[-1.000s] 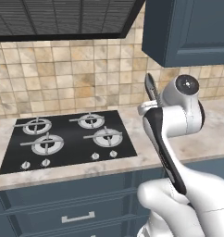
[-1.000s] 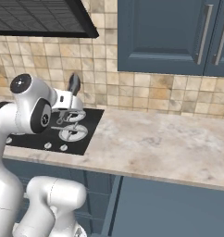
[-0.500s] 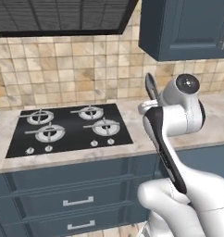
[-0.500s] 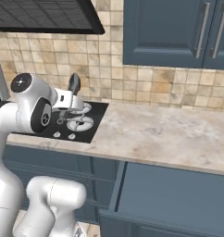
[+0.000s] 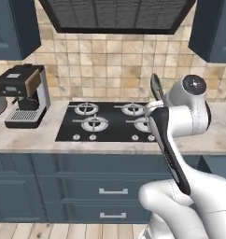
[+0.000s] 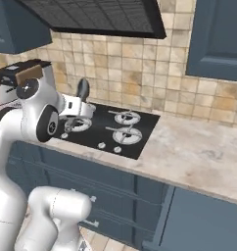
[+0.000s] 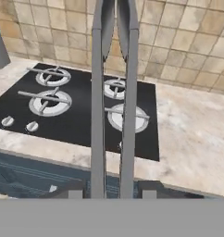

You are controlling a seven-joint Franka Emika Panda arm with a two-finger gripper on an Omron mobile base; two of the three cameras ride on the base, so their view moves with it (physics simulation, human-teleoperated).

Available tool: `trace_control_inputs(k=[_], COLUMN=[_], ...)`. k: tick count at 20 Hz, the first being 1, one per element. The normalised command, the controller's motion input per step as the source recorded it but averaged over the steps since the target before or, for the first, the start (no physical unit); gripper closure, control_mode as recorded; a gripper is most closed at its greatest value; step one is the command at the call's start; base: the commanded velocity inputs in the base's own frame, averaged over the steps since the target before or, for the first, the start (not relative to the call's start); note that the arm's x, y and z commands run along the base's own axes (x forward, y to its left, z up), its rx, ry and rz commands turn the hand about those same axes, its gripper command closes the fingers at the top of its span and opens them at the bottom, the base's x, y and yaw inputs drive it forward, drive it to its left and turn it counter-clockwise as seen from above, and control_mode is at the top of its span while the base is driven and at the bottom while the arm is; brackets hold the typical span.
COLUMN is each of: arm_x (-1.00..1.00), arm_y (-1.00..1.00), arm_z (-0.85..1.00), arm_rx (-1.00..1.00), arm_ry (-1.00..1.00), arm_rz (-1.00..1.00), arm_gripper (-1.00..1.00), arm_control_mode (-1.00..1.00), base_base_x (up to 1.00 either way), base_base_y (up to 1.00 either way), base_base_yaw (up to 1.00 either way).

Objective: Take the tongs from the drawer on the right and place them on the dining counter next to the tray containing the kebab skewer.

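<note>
Our jaws grip the tongs (image 7: 113,102), which run up the frame's centre above the black hob (image 7: 81,111), with bare stone worktop (image 7: 190,134) open at right.

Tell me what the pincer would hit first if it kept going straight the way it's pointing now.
Probably the tiled wall behind the hob. The pincer, shut on the tongs, points over the burners towards those tiles, though depth is hard to judge.
</note>
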Motion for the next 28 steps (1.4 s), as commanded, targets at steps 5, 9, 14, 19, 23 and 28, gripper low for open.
trace_control_inputs(k=[5, 9, 14, 19, 23, 28], arm_x=[0.0, 0.0, 0.0, 0.0, 0.0, 0.0], arm_y=[0.0, 0.0, 0.0, 0.0, 0.0, 0.0], arm_z=[0.0, 0.0, 0.0, 0.0, 0.0, 0.0], arm_rx=[0.0, 0.0, 0.0, 0.0, 0.0, 0.0], arm_ry=[0.0, 0.0, 0.0, 0.0, 0.0, 0.0], arm_rz=[0.0, 0.0, 0.0, 0.0, 0.0, 0.0], arm_gripper=[1.0, 1.0, 1.0, 1.0, 1.0, 1.0], arm_control_mode=[1.0, 1.0, 1.0, 1.0, 1.0, 1.0], base_base_x=[-0.18, -0.2, -0.14, -0.01, 0.29, 0.43], base_base_y=[0.63, 0.71, 0.71, 0.74, 0.74, 0.59], base_base_yaw=[0.66, 0.64, 0.67, 0.65, 0.51, 0.47])
